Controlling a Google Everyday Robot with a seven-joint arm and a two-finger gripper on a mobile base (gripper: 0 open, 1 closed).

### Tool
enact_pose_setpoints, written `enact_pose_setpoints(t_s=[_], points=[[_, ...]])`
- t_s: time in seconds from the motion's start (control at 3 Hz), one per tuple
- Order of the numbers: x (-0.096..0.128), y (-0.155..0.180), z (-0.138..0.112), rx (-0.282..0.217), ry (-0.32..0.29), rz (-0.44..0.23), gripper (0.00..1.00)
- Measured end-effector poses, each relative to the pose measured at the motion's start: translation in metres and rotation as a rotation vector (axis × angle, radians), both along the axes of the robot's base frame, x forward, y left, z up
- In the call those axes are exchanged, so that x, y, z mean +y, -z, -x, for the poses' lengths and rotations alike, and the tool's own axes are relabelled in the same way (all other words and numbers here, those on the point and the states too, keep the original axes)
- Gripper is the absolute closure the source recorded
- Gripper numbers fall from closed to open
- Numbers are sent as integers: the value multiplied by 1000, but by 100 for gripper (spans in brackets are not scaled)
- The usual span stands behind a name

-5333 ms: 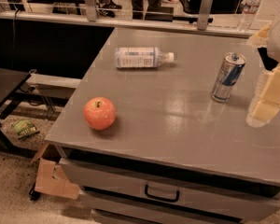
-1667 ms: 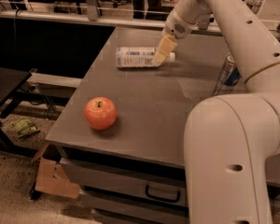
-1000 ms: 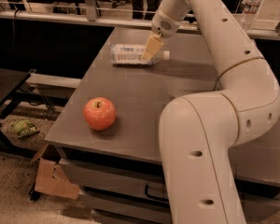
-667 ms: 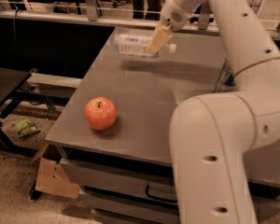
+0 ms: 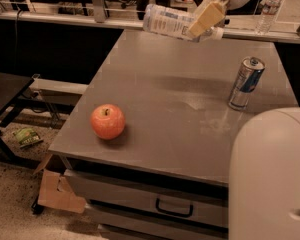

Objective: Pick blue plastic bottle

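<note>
Your gripper (image 5: 206,18) is at the top of the view, above the far edge of the grey table (image 5: 180,114). Its tan fingers are closed around the blue plastic bottle (image 5: 166,21) near the cap end. The bottle hangs roughly sideways in the air, clear of the tabletop, with its long labelled body sticking out to the left of the grip. That hold looks off-centre, so you would do well to raise it slowly and level, without swinging, or the free end may twist out of the fingers. Steer it away from the ledge (image 5: 65,20) behind the table. Counted, there is one blue plastic bottle, held; one red apple (image 5: 107,121) near the table's front left; one blue-and-silver can (image 5: 246,82) upright at the right; and one clear water bottle (image 5: 267,5) standing beyond the table.
</note>
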State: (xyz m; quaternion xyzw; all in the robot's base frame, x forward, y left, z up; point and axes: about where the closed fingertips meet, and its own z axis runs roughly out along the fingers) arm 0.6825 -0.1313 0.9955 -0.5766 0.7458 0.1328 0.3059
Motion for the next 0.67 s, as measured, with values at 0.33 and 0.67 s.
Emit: enact_pose_setpoints(t_s=[0.33, 0.67], points=[[-6, -6, 54, 14, -15, -26, 100], [-6, -6, 54, 14, -15, -26, 100]])
